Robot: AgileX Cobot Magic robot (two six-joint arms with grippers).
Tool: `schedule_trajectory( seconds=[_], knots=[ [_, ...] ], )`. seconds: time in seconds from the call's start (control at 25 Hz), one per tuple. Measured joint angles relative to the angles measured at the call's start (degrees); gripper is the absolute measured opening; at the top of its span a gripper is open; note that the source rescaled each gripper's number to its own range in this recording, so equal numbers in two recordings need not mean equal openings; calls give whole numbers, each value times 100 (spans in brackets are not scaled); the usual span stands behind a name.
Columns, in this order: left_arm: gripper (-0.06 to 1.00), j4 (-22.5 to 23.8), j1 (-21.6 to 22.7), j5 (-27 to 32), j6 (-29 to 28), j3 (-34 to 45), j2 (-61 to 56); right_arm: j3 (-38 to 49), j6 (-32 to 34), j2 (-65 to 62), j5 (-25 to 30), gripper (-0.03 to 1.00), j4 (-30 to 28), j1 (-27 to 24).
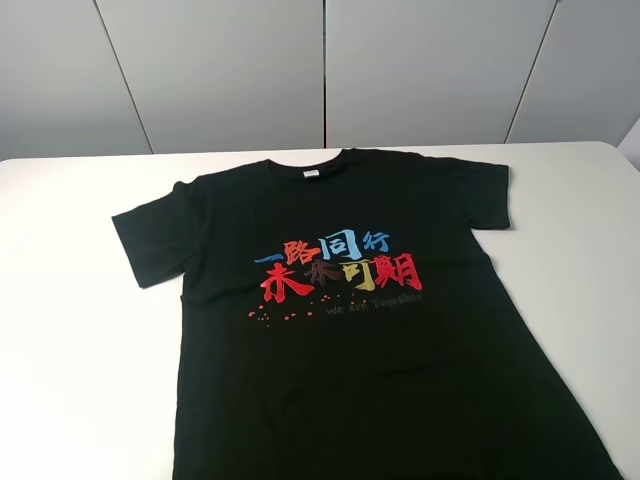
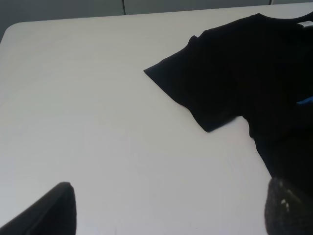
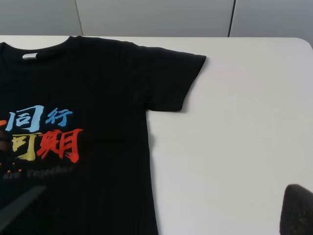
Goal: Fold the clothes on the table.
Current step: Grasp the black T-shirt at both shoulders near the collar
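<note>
The clothes are one black T-shirt (image 1: 345, 300), spread flat and face up on the white table (image 1: 70, 330), collar toward the far edge. Red, blue and yellow characters cross its chest. Neither arm shows in the exterior high view. In the left wrist view my left gripper (image 2: 168, 215) hangs open above bare table, apart from the shirt's left sleeve (image 2: 205, 83); one fingertip (image 2: 291, 205) is over the shirt's side. My right gripper (image 3: 156, 215) is open too, straddling the shirt's right side edge below the right sleeve (image 3: 171, 83). Nothing is held.
Grey wall panels (image 1: 320, 70) stand behind the table's far edge. Bare white tabletop (image 1: 580, 260) lies on both sides of the shirt. The shirt's hem runs out of the exterior high view at the near edge.
</note>
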Motion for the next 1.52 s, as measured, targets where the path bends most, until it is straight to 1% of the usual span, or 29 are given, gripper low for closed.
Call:
schedule_trajectory(
  seconds=[0.6,0.76,0.84,0.96,1.16,1.36,1.52],
  knots=[
    [99,-11,0,0,0,0,-2,0,0,0,0,100,0,0],
    [99,-85,0,0,0,-254,181,-279,0,59,10,100,-23,0],
    [99,-97,0,-58,40,-465,494,-589,0,314,21,100,-85,0],
    [99,-106,0,-177,292,-878,1085,-1044,-36,922,-17,100,-150,0],
    [99,-191,0,-289,947,-1737,2367,-1687,-317,2102,-89,100,-150,11],
    [99,-348,0,-220,1525,-2675,3806,-2231,-577,3372,-98,100,-139,104],
    [99,-370,0,-198,2004,-3338,4911,-2706,-983,4558,-98,100,-73,104]
  ],
)
